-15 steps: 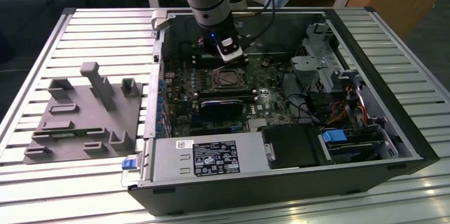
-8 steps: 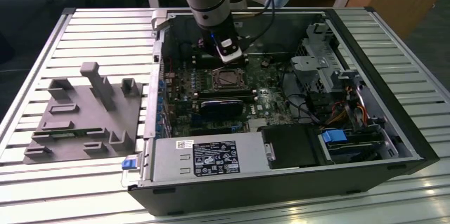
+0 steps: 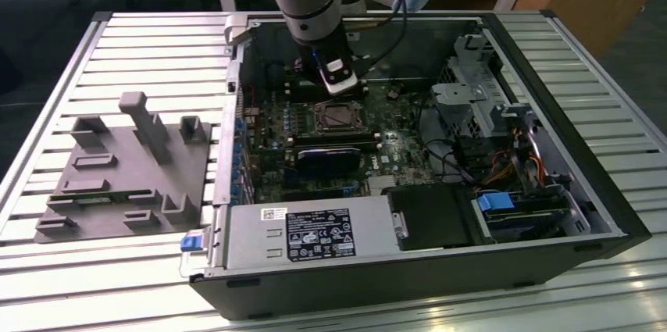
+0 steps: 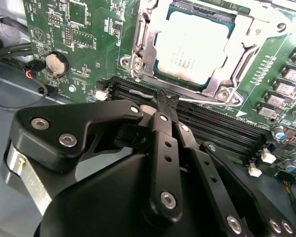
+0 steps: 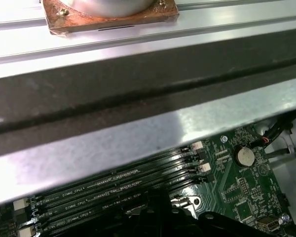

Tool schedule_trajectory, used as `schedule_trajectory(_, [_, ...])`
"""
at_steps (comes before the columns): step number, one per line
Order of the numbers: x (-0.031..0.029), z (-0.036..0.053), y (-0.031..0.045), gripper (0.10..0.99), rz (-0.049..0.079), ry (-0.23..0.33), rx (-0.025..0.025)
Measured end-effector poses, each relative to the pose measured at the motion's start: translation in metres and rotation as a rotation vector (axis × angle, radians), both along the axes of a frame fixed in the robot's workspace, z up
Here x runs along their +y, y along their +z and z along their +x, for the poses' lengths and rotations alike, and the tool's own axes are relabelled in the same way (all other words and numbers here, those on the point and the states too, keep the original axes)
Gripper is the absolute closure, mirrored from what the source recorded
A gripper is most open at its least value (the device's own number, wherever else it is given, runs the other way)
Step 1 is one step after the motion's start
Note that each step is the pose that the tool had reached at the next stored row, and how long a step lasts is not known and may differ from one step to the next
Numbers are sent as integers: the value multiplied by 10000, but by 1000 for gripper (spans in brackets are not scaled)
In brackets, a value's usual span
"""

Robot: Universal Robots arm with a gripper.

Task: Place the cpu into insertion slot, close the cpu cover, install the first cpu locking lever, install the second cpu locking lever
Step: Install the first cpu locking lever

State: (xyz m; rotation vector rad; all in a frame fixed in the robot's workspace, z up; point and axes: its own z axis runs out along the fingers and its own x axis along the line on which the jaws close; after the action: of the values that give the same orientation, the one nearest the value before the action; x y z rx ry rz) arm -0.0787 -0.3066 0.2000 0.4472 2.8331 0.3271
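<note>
The cpu (image 4: 197, 47), with its silvery top, lies in the insertion slot (image 3: 339, 117) on the green motherboard (image 4: 89, 29). The cpu cover (image 4: 143, 47) is down over it and frames its top. A thin silver locking lever (image 4: 207, 100) runs along the socket edge beside the memory slots. In the second wrist view my black gripper (image 4: 163, 102) is shut, with its tips right at one end of this lever. I cannot tell whether they pinch it or only touch it. In the exterior view the gripper (image 3: 342, 91) reaches into the open case, just behind the socket.
Long black memory slots (image 4: 212, 128) lie beside the socket, and a coin battery (image 4: 55, 63) sits further off. The case holds a power supply (image 3: 302, 234), a drive cage (image 3: 479, 98) and cables. A grey fixture plate (image 3: 125, 172) lies on the slatted table at the exterior view's left.
</note>
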Motion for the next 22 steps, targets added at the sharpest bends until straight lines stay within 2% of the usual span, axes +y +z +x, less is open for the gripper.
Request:
schedule_trajectory(13, [20, 0, -41, 984, -9, -199, -2])
schedule_trajectory(22, [22, 12, -78, 984, -95, -303, -2])
